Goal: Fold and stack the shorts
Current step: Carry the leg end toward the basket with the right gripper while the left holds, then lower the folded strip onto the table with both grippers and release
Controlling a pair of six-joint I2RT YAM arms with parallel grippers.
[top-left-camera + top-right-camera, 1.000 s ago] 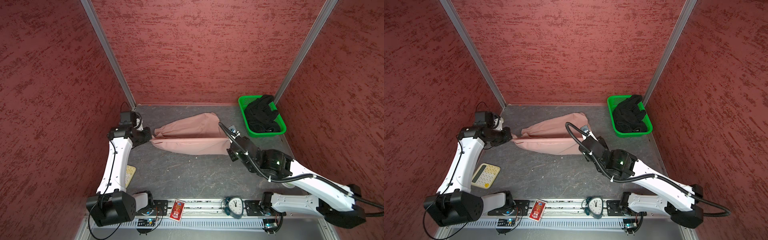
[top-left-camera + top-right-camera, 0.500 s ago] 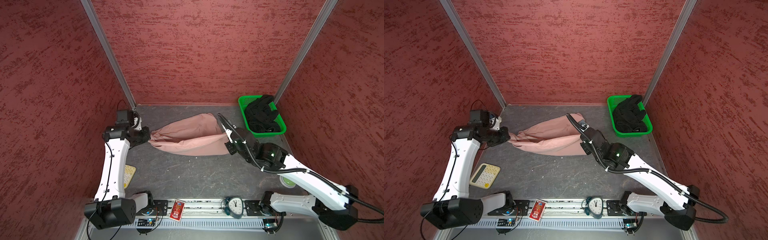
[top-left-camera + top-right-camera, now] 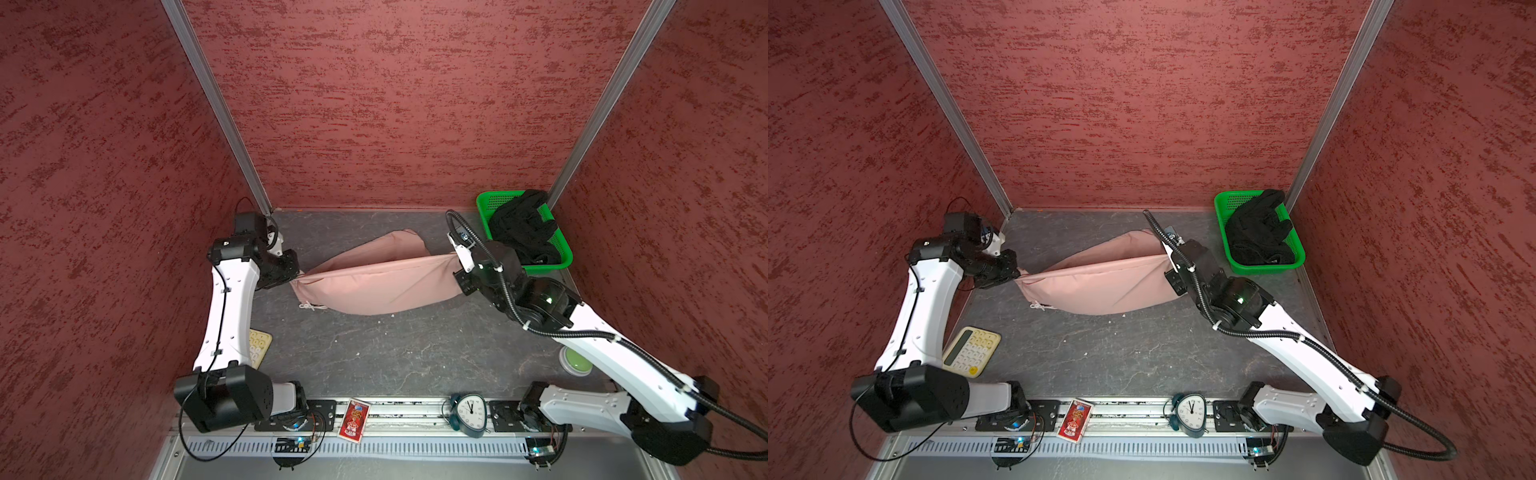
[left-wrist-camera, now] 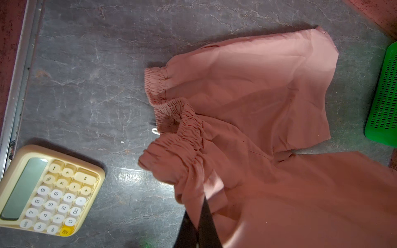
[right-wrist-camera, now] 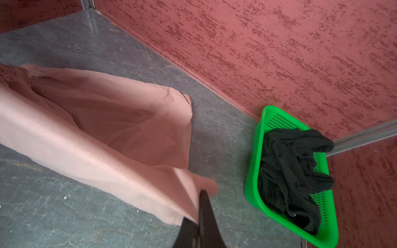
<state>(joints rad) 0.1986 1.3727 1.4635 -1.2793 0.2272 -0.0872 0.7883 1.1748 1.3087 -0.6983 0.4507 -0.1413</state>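
the step in hand looks like laying one half of the pink shorts (image 3: 374,286) over the other, with the cloth stretched between two pinches. to do it well, i judge both arms should travel together and at one height, so the raised edge is taut and level. slack in the middle would let it sag and crease (the fabric looks thin and limp, so it will likely follow whatever tension it gets). the raised edge should come down on the half lying on the tabletop (image 3: 395,353), hem over hem, before either pinch lets go.

the left end effector (image 3: 296,277) is clamped tight on the gathered waistband, at 9 o'clock of the garment in both top views. its wrist view shows the elastic bunched around the dark fingers (image 4: 206,214). the right end effector (image 3: 456,261) is likewise clamped on a leg hem at 3 o'clock, the cloth draped over its tips.

the pink shorts sit mid-tabletop, a little toward 12 o'clock, partly raised. the black shorts (image 3: 523,232) lie crumpled in the green basket (image 3: 498,200) at 2 o'clock, not yet folded.
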